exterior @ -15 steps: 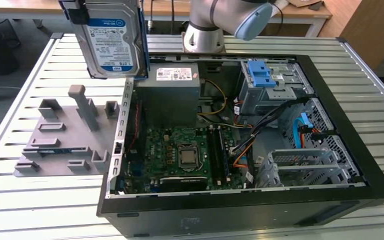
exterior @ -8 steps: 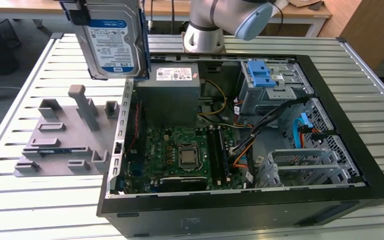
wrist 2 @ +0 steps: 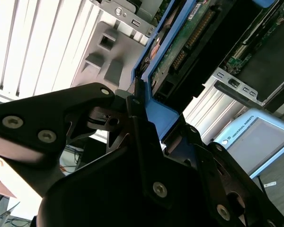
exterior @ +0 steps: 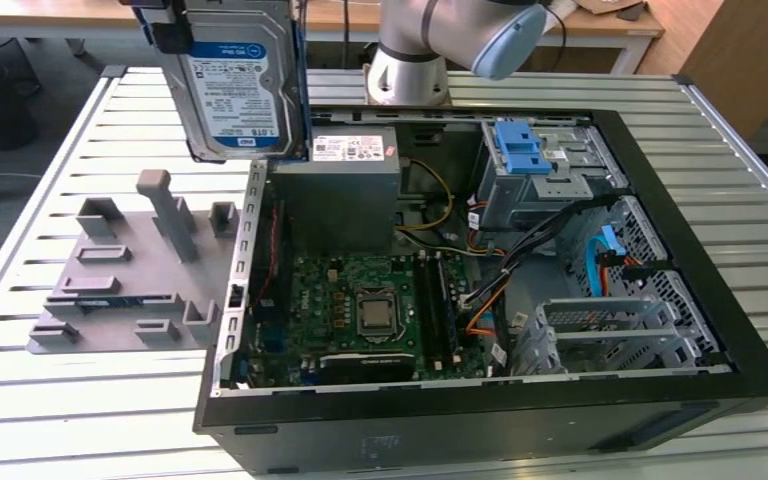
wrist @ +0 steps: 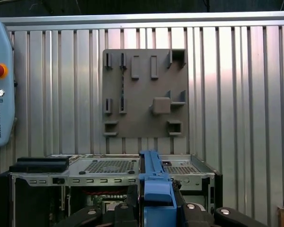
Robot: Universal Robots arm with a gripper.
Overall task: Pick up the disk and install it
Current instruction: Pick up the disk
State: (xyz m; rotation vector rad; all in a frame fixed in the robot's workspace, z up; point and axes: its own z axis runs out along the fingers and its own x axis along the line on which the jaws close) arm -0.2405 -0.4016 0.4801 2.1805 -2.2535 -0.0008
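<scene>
While the claw (wrist 2: 141,108) is clamped on the disk (exterior: 235,80) by its blue bracket (wrist: 156,189), upright above the open case (exterior: 464,430) edge, I'd keep it square and clear of the cables (exterior: 544,235).

The arm's grey base column (exterior: 408,60) stands upright at the top middle of the exterior view, with a blue-capped joint (exterior: 510,40) just to its right in that view. From there the arm reaches across to the exterior view's left, where the gripper (exterior: 167,28) is raised high and points down. It is clamped on the top end of the disk (exterior: 240,85), which hangs upright beneath it. In both wrist views the black fingers (wrist 2: 85,101) press against the disk's blue bracket from both sides, with no gap showing.
</scene>
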